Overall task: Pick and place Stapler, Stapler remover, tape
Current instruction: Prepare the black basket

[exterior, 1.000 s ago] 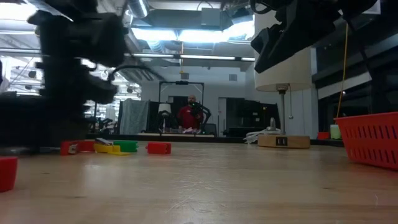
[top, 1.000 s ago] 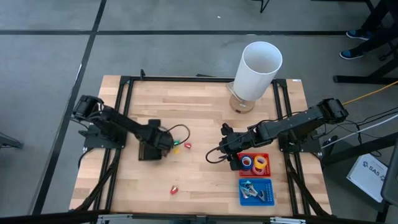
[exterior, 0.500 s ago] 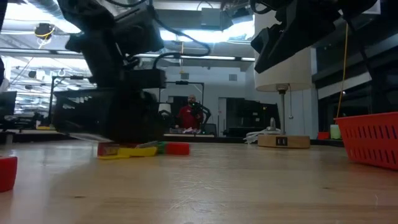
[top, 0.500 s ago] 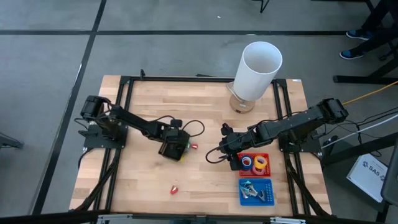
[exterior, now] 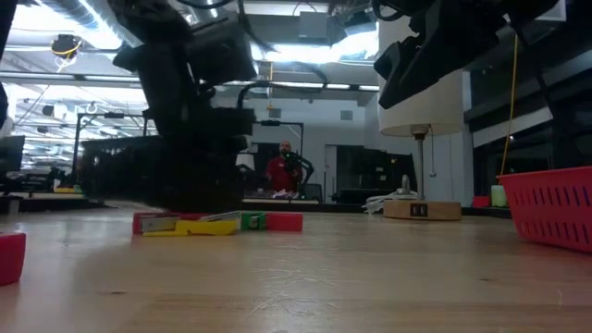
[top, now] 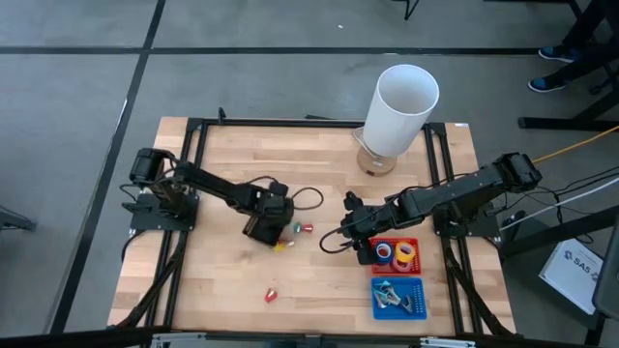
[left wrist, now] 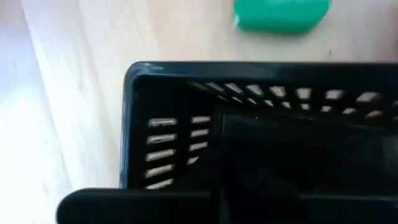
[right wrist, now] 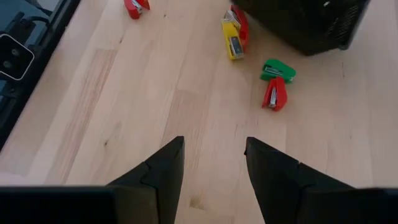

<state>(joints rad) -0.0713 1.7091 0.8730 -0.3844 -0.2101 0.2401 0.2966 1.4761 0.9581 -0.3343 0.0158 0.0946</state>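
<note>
My left gripper is low over the table's middle with a black slotted basket (top: 263,218), which fills the left wrist view (left wrist: 186,143). Small staplers lie just right of it: yellow (right wrist: 232,38), green (right wrist: 278,70) and red (right wrist: 273,94); another red one (top: 271,293) lies nearer the near edge. The tape rolls (top: 395,253) sit in a red tray (top: 414,242). Staple removers lie in a blue tray (top: 418,286). My right gripper (right wrist: 214,162) hovers open left of the red tray and touches nothing. My left gripper holds the black basket at its wall (left wrist: 168,149), with a dark finger (left wrist: 280,162) showing inside the hollow. The arm comes at it from the table's left. The basket itself hides the fingertips. I cannot tell whether its bottom rests on the table.
A tall white cylinder (top: 401,101) stands on a wooden base at the far right (exterior: 421,210). Black frame rails (top: 193,193) run along both table sides. Bare wood lies between the two grippers and toward the near left. A person shows far behind the table (exterior: 280,171).
My left gripper has carried the black basket toward the table's right, up against the staplers, and the basket has turned somewhat. The cluster of staplers has slid a little to the right.
</note>
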